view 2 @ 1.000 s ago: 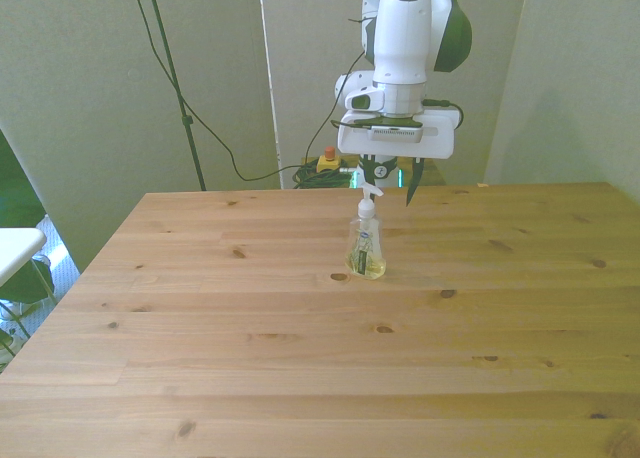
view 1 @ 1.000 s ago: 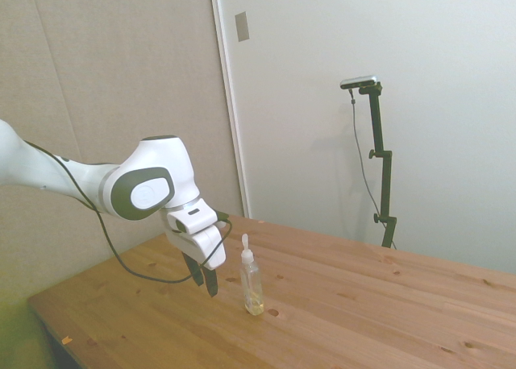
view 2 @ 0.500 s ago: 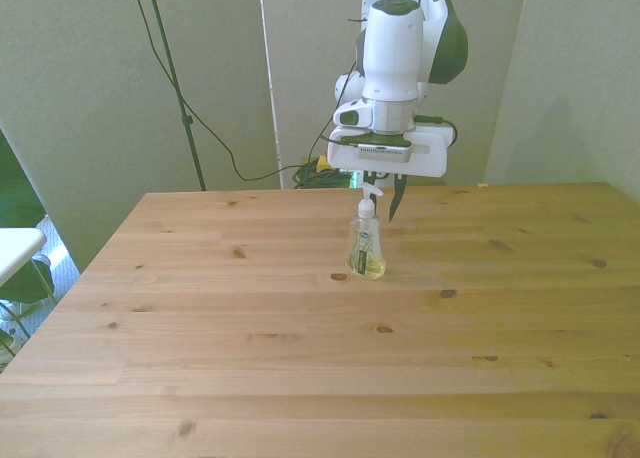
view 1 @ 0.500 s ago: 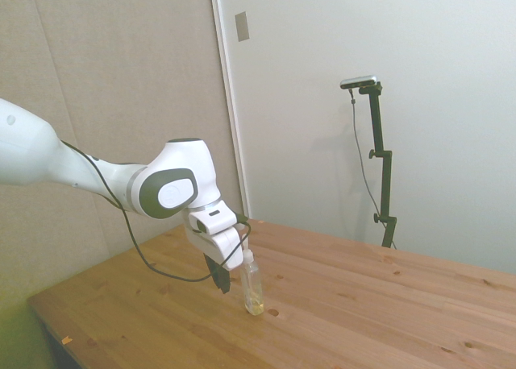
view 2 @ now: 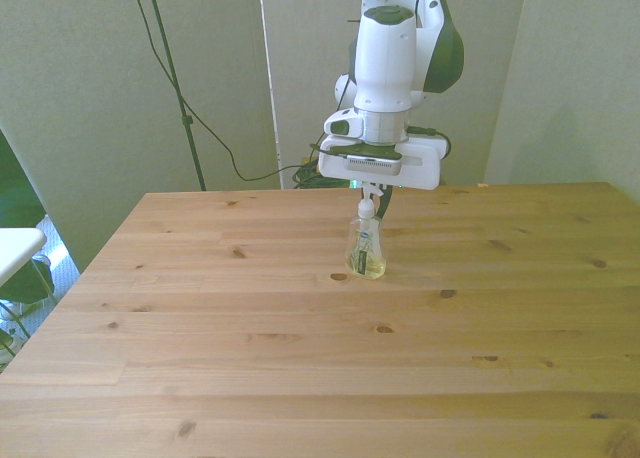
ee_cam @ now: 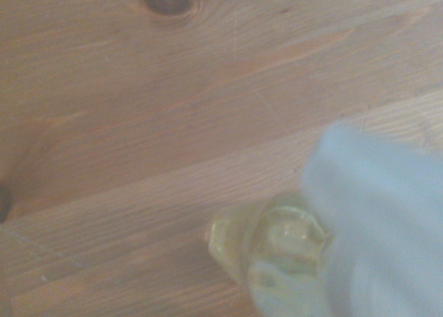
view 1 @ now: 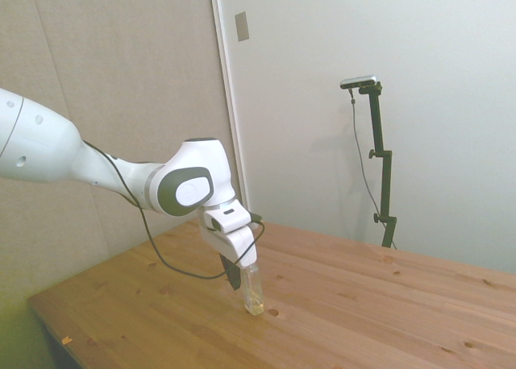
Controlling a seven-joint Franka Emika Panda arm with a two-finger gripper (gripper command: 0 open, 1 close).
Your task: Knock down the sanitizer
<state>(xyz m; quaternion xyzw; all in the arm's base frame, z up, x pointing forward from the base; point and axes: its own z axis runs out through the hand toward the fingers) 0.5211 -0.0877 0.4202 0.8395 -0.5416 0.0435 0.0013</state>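
The sanitizer (view 2: 366, 250) stands upright on the wooden table (view 2: 300, 358), a slim clear bottle with a white nozzle and a little yellow liquid at the bottom. My gripper (view 2: 372, 200) is right behind its nozzle, at the height of the bottle's top, and is closing. From the side, the gripper (view 1: 242, 274) overlaps the upper part of the sanitizer (view 1: 254, 295) and hides the nozzle. I cannot tell if they touch. The wrist view shows the sanitizer (ee_cam: 270, 246) from above, blurred, with its yellowish base against the wood.
A dark knot (view 2: 339, 276) marks the wood beside the bottle's base. A white surface (view 2: 15, 248) juts in past the table at the front view's left. A black cable (view 1: 173, 268) hangs from the wrist over the table.
The arm has swung toward the bottle, the hand going from beside it to level with its top and over its nozzle. The bottle stays upright in the same spot.
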